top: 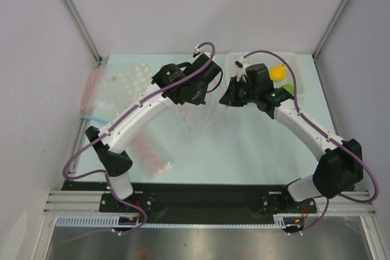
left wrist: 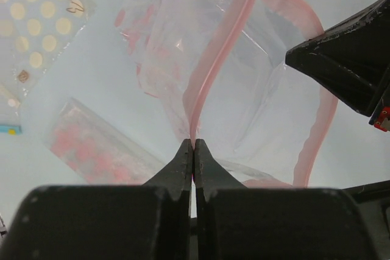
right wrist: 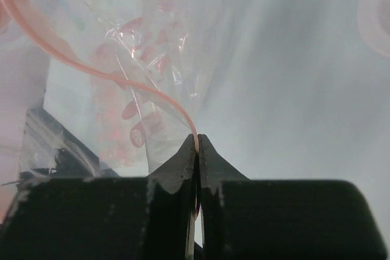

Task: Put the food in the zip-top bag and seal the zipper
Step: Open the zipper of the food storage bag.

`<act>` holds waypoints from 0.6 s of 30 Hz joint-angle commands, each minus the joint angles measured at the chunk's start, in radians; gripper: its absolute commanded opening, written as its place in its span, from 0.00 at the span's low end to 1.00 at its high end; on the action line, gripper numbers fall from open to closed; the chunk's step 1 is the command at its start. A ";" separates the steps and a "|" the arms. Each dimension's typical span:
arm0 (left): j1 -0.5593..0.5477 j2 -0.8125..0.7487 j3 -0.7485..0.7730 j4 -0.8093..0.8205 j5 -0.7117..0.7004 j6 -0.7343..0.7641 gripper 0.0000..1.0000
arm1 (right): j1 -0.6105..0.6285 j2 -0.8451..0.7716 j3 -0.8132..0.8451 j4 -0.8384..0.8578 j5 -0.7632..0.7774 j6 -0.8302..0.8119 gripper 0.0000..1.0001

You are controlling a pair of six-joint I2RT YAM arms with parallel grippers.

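The clear zip-top bag hangs between my two grippers at mid-table, its mouth spread open. My left gripper is shut on one lip of the pink-red zipper; the other lip curves away on the right. In the right wrist view my right gripper is shut on the zipper as well. From above, the left gripper and right gripper sit close together over the bag. A yellow fruit and a green fruit lie in the white tray. Other food is hidden behind the right arm.
A clear bag printed with pale dots lies at the back left. Near the left arm lies a flat clear bag with a pink-red print. Reddish shapes are printed on the bag film. Frame posts stand at the back corners.
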 commanded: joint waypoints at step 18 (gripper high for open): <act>0.026 0.029 -0.106 0.220 0.229 0.069 0.00 | 0.009 -0.053 -0.146 0.227 -0.058 0.043 0.66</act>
